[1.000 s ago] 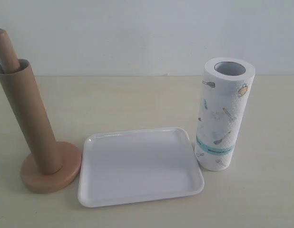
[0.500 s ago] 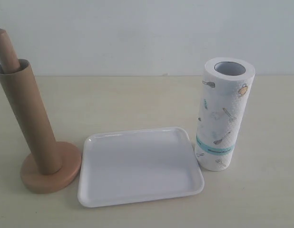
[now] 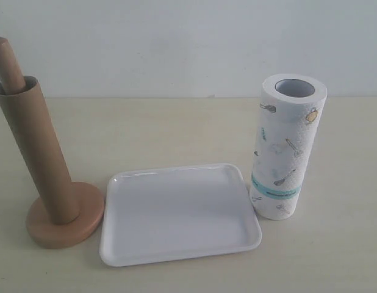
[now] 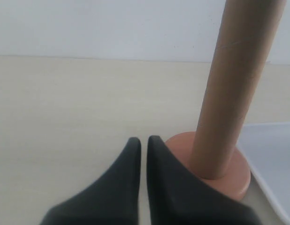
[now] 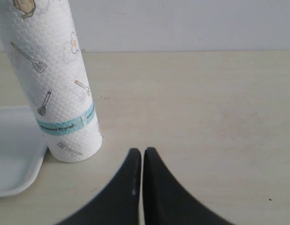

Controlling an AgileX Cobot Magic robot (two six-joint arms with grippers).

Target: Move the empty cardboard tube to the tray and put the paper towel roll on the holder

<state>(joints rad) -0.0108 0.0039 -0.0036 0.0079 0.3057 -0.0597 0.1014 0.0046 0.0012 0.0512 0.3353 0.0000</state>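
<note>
The brown cardboard tube [image 3: 37,152] stands slid over the post of the wooden holder [image 3: 85,221] at the left; the post's rounded top [image 3: 7,64] sticks out above it. The white tray [image 3: 176,213] lies flat in the middle, with nothing in it. The paper towel roll [image 3: 286,146] stands upright just right of the tray. Neither gripper shows in the exterior view. My left gripper [image 4: 144,140] is shut and holds nothing, well above the table near the tube [image 4: 229,89]. My right gripper [image 5: 142,152] is shut and holds nothing, beside the roll [image 5: 53,79].
A pale wooden table [image 3: 176,128] carries everything, and a plain white wall [image 3: 176,43] rises behind it. The tray's corner [image 5: 13,159] shows in the right wrist view and its edge [image 4: 276,154] in the left wrist view.
</note>
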